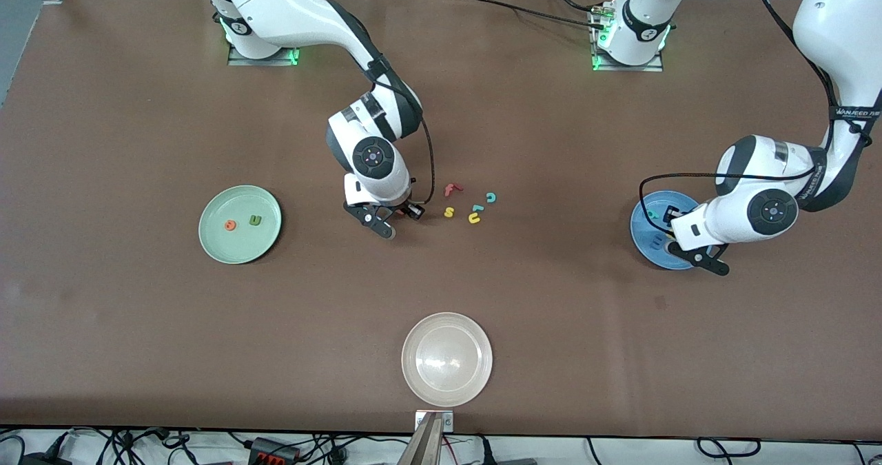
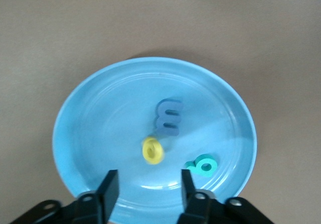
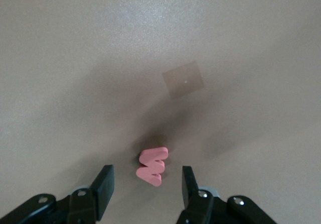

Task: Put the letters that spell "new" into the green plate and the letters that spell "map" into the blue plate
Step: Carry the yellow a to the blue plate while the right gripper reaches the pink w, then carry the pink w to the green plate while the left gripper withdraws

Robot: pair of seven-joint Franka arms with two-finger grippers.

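Cream plate (image 1: pixel 446 359): nearest the front camera, round, glossy, with nothing on it.
Left gripper (image 1: pixel 694 254): over the blue plate (image 1: pixel 644 246), its black fingers (image 2: pixel 109 186) standing apart with nothing between them.
Blue plate contents: in the left wrist view the blue m (image 2: pixel 168 116), the yellow a (image 2: pixel 152 150) and the teal p (image 2: pixel 201 166) lie on the smooth floor of the plate (image 2: pixel 100 113); the a sits closest to the gap between the fingers, the m touching it, the p just off to one side near the rim.
Right gripper (image 1: pixel 383 218): low over the bare brown table (image 1: pixel 138 107), between the green plate (image 1: pixel 240 224) and the loose letters; fingers (image 3: pixel 103 190) parted, gripping nothing.
Pink w (image 3: pixel 152 165): a small, thick, foam-like piece lying on the table, between the right gripper's (image 3: pixel 145 189) two fingers and just ahead of their tips; whether either finger touches it I cannot tell.
Green plate: pale mint, round, raised rim, toward the right arm's end of the table; it holds the orange e (image 1: pixel 230 225) and the dark green n (image 1: pixel 255 220) side by side, slightly apart.
Loose letters: a small cluster beside the right gripper, toward the left arm's end: yellow s (image 1: pixel 449 211), yellow u (image 1: pixel 474 218), a light blue piece (image 1: pixel 477 209), teal c (image 1: pixel 490 197), and the red f (image 1: pixel 451 189) farthest from the camera.
Table: matte brown, with a small paler square patch (image 3: pixel 183 80) near the w.
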